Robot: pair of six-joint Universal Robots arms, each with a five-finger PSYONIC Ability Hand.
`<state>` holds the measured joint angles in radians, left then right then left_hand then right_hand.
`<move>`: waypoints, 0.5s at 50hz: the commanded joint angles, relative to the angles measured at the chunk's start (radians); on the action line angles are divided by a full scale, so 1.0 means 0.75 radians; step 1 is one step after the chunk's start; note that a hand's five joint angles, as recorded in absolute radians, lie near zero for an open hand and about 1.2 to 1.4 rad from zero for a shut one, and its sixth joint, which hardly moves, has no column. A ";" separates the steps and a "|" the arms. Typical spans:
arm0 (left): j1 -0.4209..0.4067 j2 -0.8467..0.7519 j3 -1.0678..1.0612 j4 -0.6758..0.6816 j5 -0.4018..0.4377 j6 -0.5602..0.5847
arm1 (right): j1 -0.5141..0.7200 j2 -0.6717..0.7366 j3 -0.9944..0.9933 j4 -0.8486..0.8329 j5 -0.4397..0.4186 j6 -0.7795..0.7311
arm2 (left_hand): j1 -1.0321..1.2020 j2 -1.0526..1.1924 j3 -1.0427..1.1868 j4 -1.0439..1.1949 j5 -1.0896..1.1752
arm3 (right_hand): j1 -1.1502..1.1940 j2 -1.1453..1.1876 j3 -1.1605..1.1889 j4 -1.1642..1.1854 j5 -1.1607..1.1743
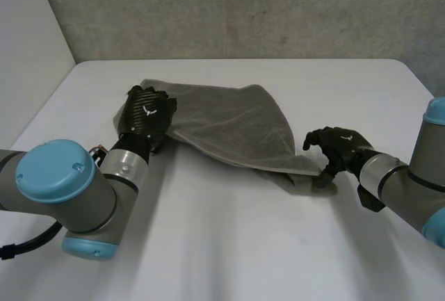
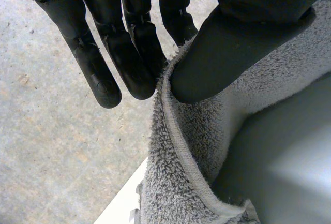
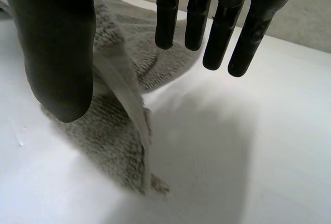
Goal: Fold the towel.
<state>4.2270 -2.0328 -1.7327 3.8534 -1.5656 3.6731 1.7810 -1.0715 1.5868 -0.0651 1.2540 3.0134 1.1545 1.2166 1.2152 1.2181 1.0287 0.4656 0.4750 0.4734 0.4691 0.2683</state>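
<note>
One towel (image 1: 229, 124) stretches between two robot hands: the left robot hand (image 1: 146, 117) pinches one end, the right robot hand (image 1: 341, 148) is open at the other, low over the bench (image 1: 243, 245).

Soft, diffuse light is filling the scene.

The table (image 1: 229, 245) is glowing bright and almost featureless in the head view; the wall (image 1: 243, 9) behind it is looking dimmer and mottled; the towel (image 1: 229, 120) is throwing a faint, soft-edged shadow under its lifted edge; in the right wrist view the table is shading from white to grey beside the towel; in the left wrist view a pale sheen is lying on the table under the towel.
</note>
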 commanded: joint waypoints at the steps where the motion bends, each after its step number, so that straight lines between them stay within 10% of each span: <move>1: 0.003 -0.004 -0.005 0.000 0.001 -0.001 | -0.029 0.078 -0.021 -0.005 -0.003 0.087 | 0.322 0.240 0.241 0.238 0.257 | 0.060 0.047 0.049 0.055 0.090; 11: 0.001 -0.010 -0.007 0.002 0.003 -0.001 | -0.029 0.138 -0.044 -0.005 -0.105 0.183 | 0.322 0.240 0.241 0.238 0.257 | 1.239 1.226 1.228 1.234 1.269; 25: 0.019 -0.026 -0.019 0.004 0.012 0.003 | -0.215 -0.262 0.038 -0.001 -0.195 0.006 | 0.120 0.037 0.039 0.035 0.055 | 1.241 1.228 1.230 1.236 1.271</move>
<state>4.2336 -2.0513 -1.7425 3.8553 -1.5605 3.6732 1.6883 -1.0937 1.5637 -0.0673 1.1114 3.1379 1.1545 1.1476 1.1476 1.1472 0.9786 1.3254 1.3197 1.3346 1.3342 1.1607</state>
